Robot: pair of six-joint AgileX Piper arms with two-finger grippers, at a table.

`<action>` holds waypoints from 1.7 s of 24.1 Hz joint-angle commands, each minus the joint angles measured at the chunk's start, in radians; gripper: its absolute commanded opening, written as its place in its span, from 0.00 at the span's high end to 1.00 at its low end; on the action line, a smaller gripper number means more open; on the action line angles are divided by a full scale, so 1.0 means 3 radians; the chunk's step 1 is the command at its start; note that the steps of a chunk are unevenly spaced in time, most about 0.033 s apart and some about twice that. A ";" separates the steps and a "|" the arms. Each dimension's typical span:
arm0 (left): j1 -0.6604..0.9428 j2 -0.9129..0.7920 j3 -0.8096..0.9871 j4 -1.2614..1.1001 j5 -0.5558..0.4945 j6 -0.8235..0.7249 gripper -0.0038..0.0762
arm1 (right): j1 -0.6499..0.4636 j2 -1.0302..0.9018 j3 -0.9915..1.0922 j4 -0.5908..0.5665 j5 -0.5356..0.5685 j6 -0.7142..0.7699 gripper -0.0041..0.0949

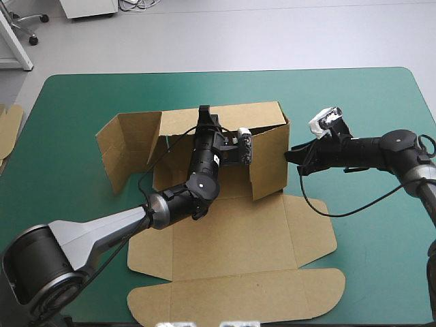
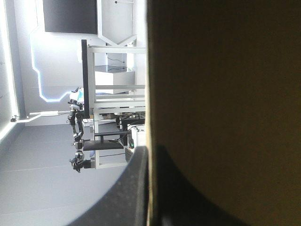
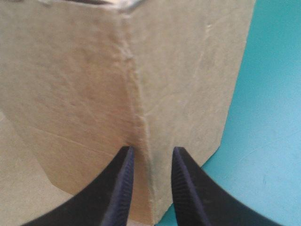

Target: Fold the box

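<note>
The brown box point(image 1: 231, 259) lies mid-table with its lid flat toward the front edge. Its left wall point(image 1: 126, 146), back wall point(image 1: 235, 117) and right wall point(image 1: 269, 160) stand raised. My left gripper point(image 1: 204, 112) reaches up from inside the box to the back wall's top edge. In the left wrist view it point(image 2: 149, 188) is shut on the box's board point(image 2: 221, 94), whose edge runs between the black fingers. My right gripper point(image 1: 287, 155) is outside the box at its right rear corner. The corner's crease point(image 3: 138, 103) stands just ahead of its tips point(image 3: 150, 153), and the fingers are slightly apart.
An edge of more brown board point(image 1: 8, 122) shows at the table's left edge. Bare teal-green cover point(image 1: 381, 259) stretches to the right of the box and along the far side.
</note>
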 commanded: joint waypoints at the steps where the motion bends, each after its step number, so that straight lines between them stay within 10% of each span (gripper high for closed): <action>1: -0.0006 -0.0117 -0.0069 0.0052 0.0072 -0.0082 0.97 | -0.0002 -0.0148 -0.0060 0.0194 0.0099 -0.0137 0.58; 5: -0.0006 -0.0117 -0.0069 0.0052 0.0064 -0.0082 0.97 | 0.0043 -0.0068 -0.0060 0.0258 -0.0048 -0.0171 0.36; 13: -0.0006 -0.0117 -0.0087 0.0052 0.0049 -0.0044 0.97 | 0.0503 0.0006 -0.0067 -0.0263 -0.0667 0.0145 0.41; 41: -0.0006 -0.0117 -0.0380 0.0036 -0.0076 0.0073 0.97 | 0.0562 0.0012 -0.0242 0.0001 -0.1170 0.0198 0.42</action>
